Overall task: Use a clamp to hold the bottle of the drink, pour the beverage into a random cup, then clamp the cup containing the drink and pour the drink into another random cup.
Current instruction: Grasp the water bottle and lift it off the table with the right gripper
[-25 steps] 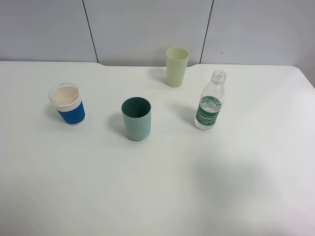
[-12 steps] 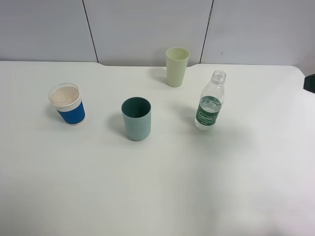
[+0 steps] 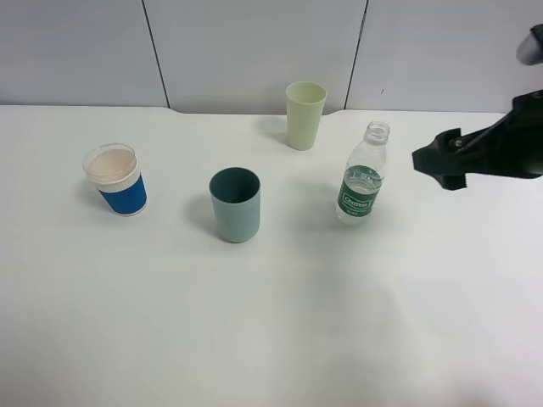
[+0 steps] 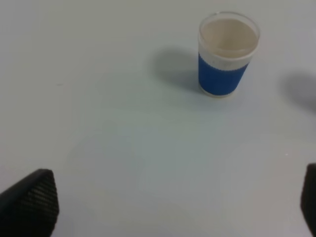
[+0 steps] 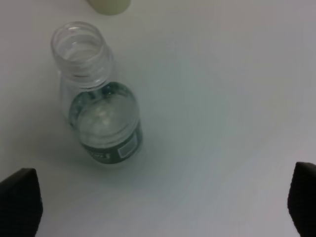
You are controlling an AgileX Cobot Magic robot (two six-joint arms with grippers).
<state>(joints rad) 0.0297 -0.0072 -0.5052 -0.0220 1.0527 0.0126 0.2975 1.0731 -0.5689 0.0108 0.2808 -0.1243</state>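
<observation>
The bottle (image 3: 364, 175) stands uncapped and upright at centre right, clear with a dark green label, and the beverage (image 5: 104, 117) fills its lower part. The teal cup (image 3: 235, 203) stands at the centre and looks empty. At the left is the blue-banded cup (image 3: 116, 180) with a white rim. My right gripper (image 3: 438, 161) hovers open just right of the bottle, apart from it; in the right wrist view the bottle (image 5: 98, 96) lies ahead of the spread fingertips (image 5: 19, 203). My left gripper (image 4: 168, 207) is open, short of the blue-banded cup (image 4: 228, 53), and is out of the exterior view.
A taller pale yellow-green cup (image 3: 305, 114) stands behind the bottle near the table's back edge. The white table (image 3: 271, 322) ends at a grey panelled wall behind. The right arm's dark body reaches in from the right edge.
The right arm has come in from the right edge and moved left toward the bottle. The bottle and the cups have not moved.
</observation>
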